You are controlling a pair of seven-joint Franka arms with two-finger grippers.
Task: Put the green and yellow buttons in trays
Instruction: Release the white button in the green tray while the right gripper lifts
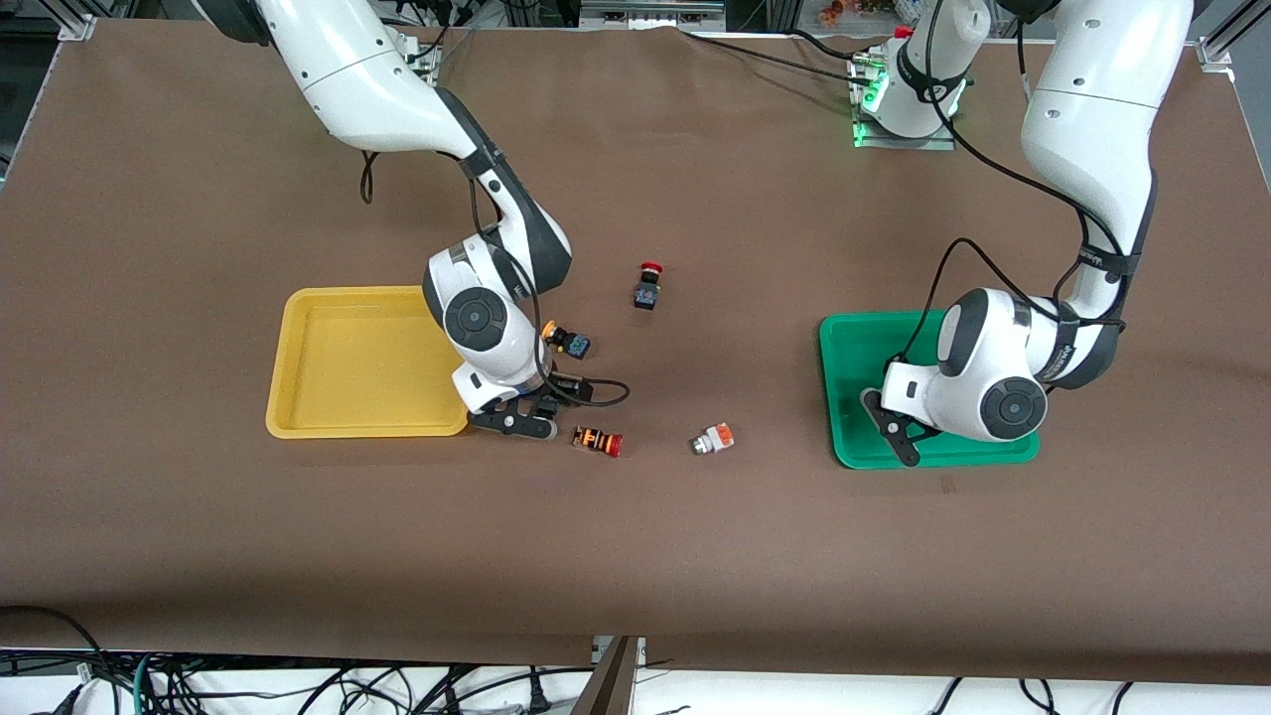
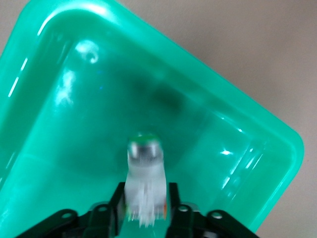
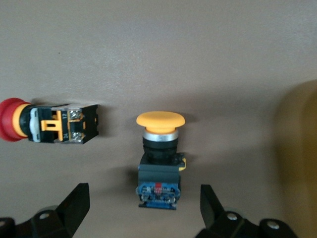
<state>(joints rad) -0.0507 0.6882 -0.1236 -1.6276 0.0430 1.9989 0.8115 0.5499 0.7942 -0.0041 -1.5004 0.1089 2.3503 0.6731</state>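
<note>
My left gripper [image 1: 894,429] is low over the green tray [image 1: 854,348]. In the left wrist view [image 2: 145,198] a white-bodied button with a greenish tip [image 2: 144,168] stands between its fingers, smeared by motion, with a thin gap at its sides. My right gripper [image 1: 526,422] is open by the yellow tray [image 1: 357,357], and in the right wrist view [image 3: 144,196] it stands over a black button with a yellow cap [image 3: 159,158] that lies between its fingers on the table. A white button with an orange block [image 1: 712,438] lies on the table.
An orange-striped switch with a red cap [image 1: 598,441] lies close beside my right gripper and also shows in the right wrist view [image 3: 49,124]. A black switch with a red cap [image 1: 648,286] lies mid-table, farther from the front camera. The yellow tray's edge [image 3: 302,163] shows in the right wrist view.
</note>
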